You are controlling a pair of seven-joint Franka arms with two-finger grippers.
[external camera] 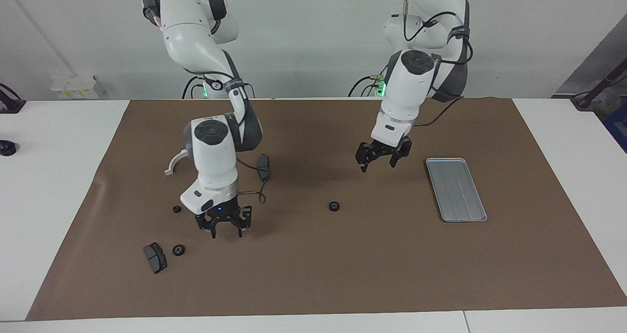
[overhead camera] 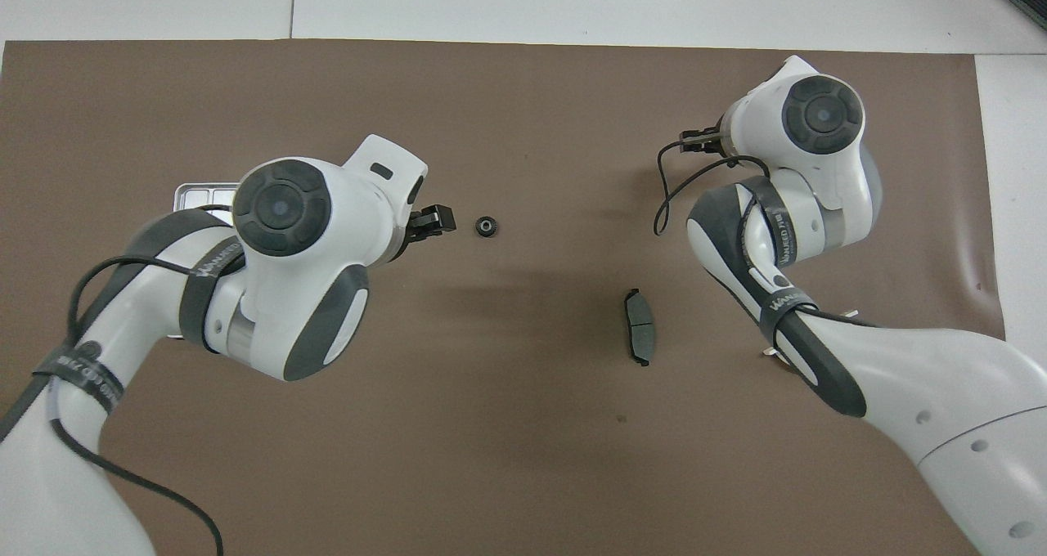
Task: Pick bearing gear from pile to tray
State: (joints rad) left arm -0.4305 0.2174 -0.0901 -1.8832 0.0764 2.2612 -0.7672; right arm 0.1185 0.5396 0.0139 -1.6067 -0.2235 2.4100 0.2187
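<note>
Facing view first: the tray [external camera: 456, 190] has nothing in it that I can see, so I'd say the job is barely started. One bearing gear [external camera: 334, 206] sits alone on the brown mat [external camera: 313, 274], well apart from the tray toward the right arm's end of the counter. Two more gears [external camera: 177, 209] [external camera: 179, 249] lie much farther from the tray that way, one touching or just beside a dark pad [external camera: 155, 257].

Left hand [external camera: 378, 161] hangs in the air between the lone gear and the tray, fingers spread, holding nothing. Right hand [external camera: 224, 227] hovers low over the mat near the far-off gears, fingers apart, nothing pinched as far as I can tell.

So every gear is left to pick, my guess is three.
</note>
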